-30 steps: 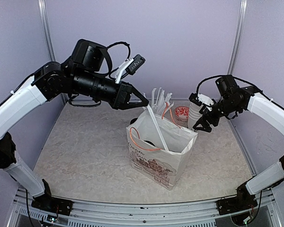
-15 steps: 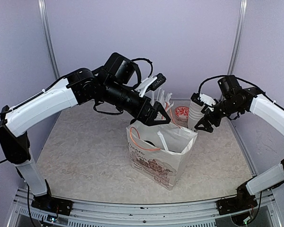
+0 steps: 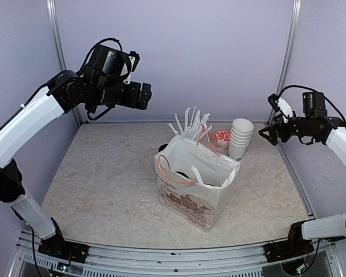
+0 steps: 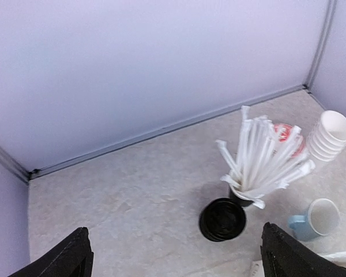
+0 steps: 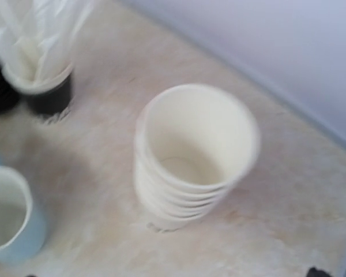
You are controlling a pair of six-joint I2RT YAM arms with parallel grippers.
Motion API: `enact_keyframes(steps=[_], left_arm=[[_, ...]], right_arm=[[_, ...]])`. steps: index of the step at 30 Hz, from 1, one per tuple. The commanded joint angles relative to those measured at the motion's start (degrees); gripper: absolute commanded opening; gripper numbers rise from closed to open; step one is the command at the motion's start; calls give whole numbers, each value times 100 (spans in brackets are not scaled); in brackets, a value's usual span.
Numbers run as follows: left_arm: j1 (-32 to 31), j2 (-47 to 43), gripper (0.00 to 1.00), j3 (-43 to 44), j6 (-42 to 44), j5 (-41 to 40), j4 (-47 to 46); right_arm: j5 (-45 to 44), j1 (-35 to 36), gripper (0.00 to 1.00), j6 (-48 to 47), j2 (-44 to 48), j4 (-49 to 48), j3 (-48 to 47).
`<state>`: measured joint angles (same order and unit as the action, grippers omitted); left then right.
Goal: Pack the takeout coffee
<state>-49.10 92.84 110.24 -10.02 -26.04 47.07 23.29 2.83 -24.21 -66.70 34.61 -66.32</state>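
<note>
A white paper bag (image 3: 191, 195) with orange handles and a printed drawing stands open mid-table. A white straw (image 3: 196, 175) leans inside it. Beside the straw a dark round shape (image 3: 181, 173) sits low in the bag's mouth; I cannot tell whether it belongs to the takeout coffee, which shows nowhere else. My left gripper (image 3: 144, 95) (image 4: 174, 231) hangs high at the back left, open and empty. My right gripper (image 3: 266, 134) is raised to the right of the stack of plain white cups (image 3: 240, 139) (image 5: 191, 157), open and holding nothing.
Behind the bag stand a black holder of wrapped straws (image 3: 190, 123) (image 4: 264, 167), a black round stack (image 4: 222, 219), a red-printed round thing (image 3: 221, 138) and a light-blue mug (image 4: 315, 219) (image 5: 6, 222). Lilac walls close in the back and both sides.
The left arm pulled back to the left from over the bag, its jaws opened, and the straw now lies in the bag. The right arm drew back to the right.
</note>
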Motion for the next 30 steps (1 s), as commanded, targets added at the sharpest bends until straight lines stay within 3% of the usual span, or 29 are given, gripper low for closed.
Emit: enact_keyframes(steps=[1, 13, 19, 30], left_arm=[[-25, -41, 99, -389, 209, -1876, -299], [98, 468, 99, -338, 214, -2579, -481], [147, 134, 99, -431, 212, -2419, -851], [140, -357, 99, -878, 89, -2198, -1256]], right_arm=[[573, -495, 100, 635, 347, -853, 248], [171, -547, 100, 1181, 886, -904, -454], [-293, -547, 100, 1596, 1144, -1094, -214], [-152, -547, 100, 1656, 1353, -1192, -75]])
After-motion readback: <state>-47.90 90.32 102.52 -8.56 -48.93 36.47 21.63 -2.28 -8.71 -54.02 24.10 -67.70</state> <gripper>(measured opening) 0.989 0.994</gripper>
